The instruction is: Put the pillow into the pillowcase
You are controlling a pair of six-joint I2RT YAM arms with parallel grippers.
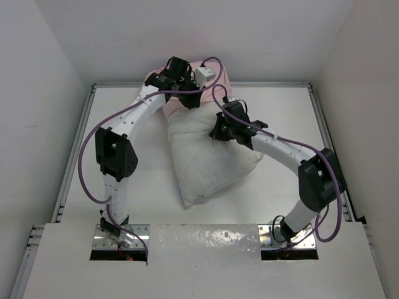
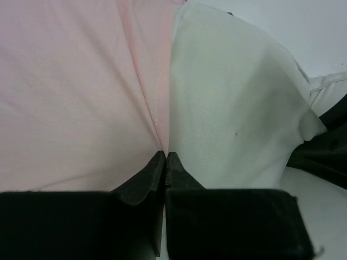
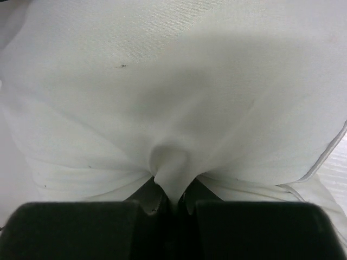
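So at that moment I had the left gripper (image 2: 165,158) pinched fully shut on the pale pink edge of the pillowcase (image 2: 70,97), right where it met the white pillow (image 1: 212,165). The right gripper (image 3: 172,196) was clamped shut too, with a small fold of the pillow's cover bunched between its fingers. The pillow lay mid-table (image 1: 280,112), far end touching the case. I couldn't tell if any of it was inside

A plump white rectangular pillow (image 1: 212,159) lies slanted on the white table (image 1: 280,112). The right gripper (image 1: 219,132) rests on its far end. The left gripper (image 1: 187,96) meets a pale pink fabric pillowcase (image 1: 171,108) just beyond.
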